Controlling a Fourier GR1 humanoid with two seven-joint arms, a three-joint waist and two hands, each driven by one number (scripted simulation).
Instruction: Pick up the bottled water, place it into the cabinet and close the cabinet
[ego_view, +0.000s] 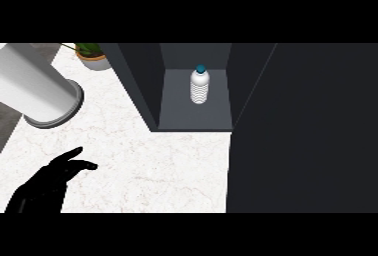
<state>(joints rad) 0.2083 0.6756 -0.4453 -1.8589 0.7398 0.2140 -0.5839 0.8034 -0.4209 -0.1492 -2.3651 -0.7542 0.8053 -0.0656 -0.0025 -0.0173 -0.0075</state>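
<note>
Standing inside the cabinet, the bottle is already placed; its door is unclosed, left hand relaxed.

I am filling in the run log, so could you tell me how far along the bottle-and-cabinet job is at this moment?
Done: the bottled water stands upright inside the cabinet. In hand: nothing; the left hand is open over the counter, and the right hand is not in view. Left: closing the cabinet door, which stands open at the right.

Kitchen: marble counter, dark cabinet
</note>
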